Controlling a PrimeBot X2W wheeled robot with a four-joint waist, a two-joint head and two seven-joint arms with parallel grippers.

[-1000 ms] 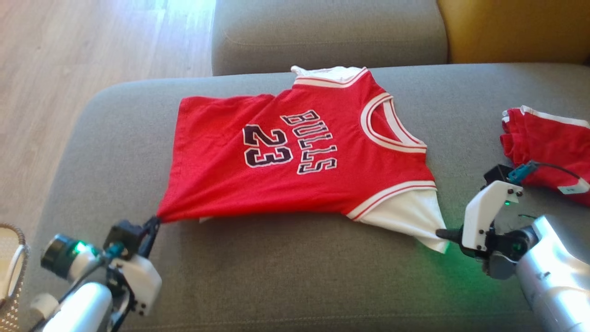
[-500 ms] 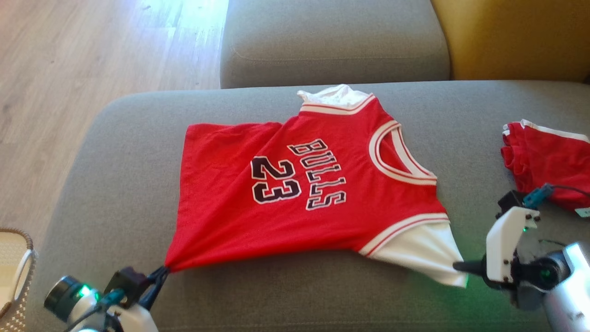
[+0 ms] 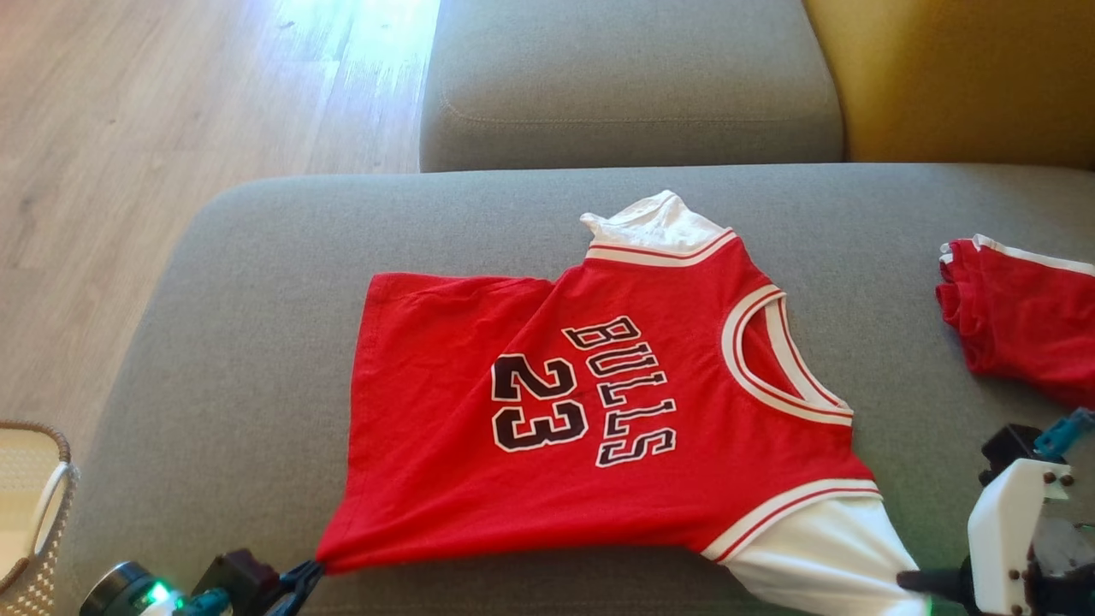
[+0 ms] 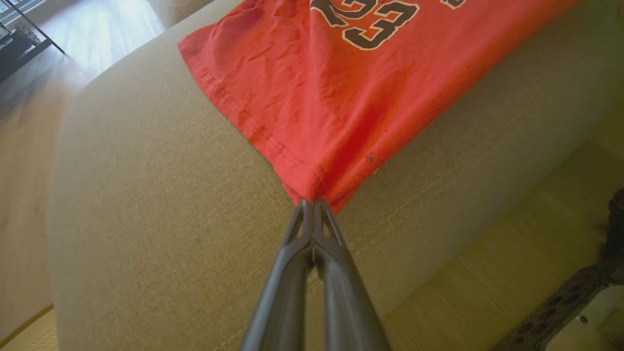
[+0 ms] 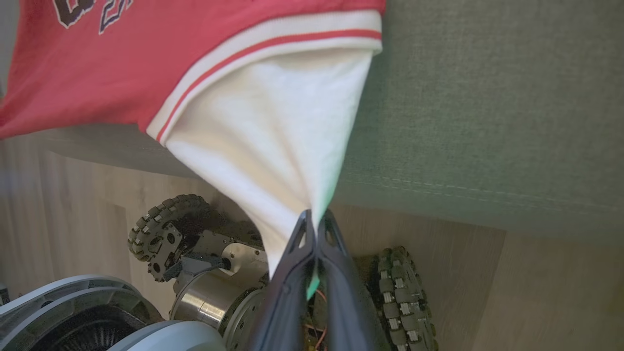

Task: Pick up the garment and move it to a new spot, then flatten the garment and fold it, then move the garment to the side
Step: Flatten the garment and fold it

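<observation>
We've got our left fingers [image 4: 287, 278] pinched shut on the red Bulls jersey [image 3: 530, 376] hem corner and our right fingers [image 5: 290, 292] clamped on its white sleeve. The jersey is stretched out ahead of both, over the sofa cushion [image 3: 239, 342].

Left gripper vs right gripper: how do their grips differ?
Left gripper pinches the jersey's red hem corner; right gripper pinches its white sleeve. In the wrist views, sofa lies behind the left gripper's tips, floor and the robot's wheels behind the right gripper's. Both are shut on the jersey, drawing the cloth to a point.
</observation>
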